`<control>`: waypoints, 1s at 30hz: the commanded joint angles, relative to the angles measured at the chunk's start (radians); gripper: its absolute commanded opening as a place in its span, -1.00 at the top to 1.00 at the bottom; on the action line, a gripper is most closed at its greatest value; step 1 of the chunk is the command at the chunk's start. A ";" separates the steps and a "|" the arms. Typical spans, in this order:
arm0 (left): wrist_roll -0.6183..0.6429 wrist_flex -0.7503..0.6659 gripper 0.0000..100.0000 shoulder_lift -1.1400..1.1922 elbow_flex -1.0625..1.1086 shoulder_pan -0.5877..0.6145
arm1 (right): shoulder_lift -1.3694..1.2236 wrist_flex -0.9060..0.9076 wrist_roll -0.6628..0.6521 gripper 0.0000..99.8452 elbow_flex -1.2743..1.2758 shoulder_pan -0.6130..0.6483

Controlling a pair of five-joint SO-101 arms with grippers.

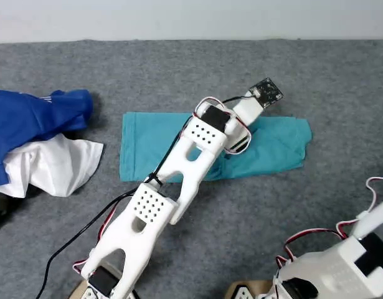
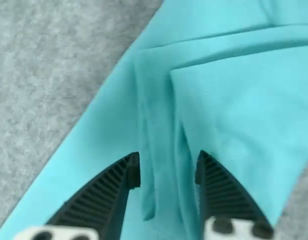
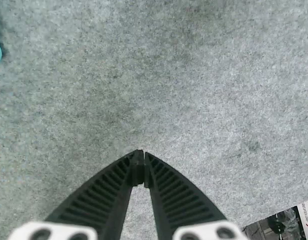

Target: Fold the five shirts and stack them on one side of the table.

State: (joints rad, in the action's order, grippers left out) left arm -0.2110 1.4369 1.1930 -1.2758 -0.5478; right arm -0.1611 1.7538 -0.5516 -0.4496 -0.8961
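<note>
Left fingers, partly open, are straddling a fold in the teal shirt, likely to pinch it; right fingers are hanging closed over bare worktop.

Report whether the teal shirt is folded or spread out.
Partly folded. The teal shirt lies as a long band, with overlapping layers and creased edges visible in the left wrist view.

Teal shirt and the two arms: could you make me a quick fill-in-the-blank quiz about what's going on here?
The left gripper hangs over the teal shirt with its jaws ____.
The right gripper is ____ above the bare grey mat.
Touching the blue shirt lies a crumpled garment coloured ____.
Missing words: open; shut; white.
</note>
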 commanded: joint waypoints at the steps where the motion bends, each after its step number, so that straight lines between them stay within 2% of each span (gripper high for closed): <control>1: -0.009 -0.002 0.62 -0.018 -0.079 0.008 | 0.058 0.042 -0.008 0.98 -0.054 -0.005; 9: -0.008 0.222 0.62 -0.020 -0.415 -0.043 | 0.058 0.041 -0.008 0.98 -0.054 -0.004; 13: -0.003 0.322 0.62 -0.083 -0.387 -0.083 | 0.058 0.041 -0.008 0.98 -0.054 -0.004; 21: -0.008 0.319 0.74 -0.060 -0.305 -0.081 | 0.058 0.041 -0.008 0.98 -0.054 -0.002; 30: -0.009 0.315 0.74 0.063 -0.157 -0.017 | 0.058 0.041 -0.008 0.98 -0.054 -0.005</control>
State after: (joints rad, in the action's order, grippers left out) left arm -0.2125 1.7315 1.2467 -1.4323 -0.5969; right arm -0.1611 1.7538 -0.5516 -0.4496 -0.8976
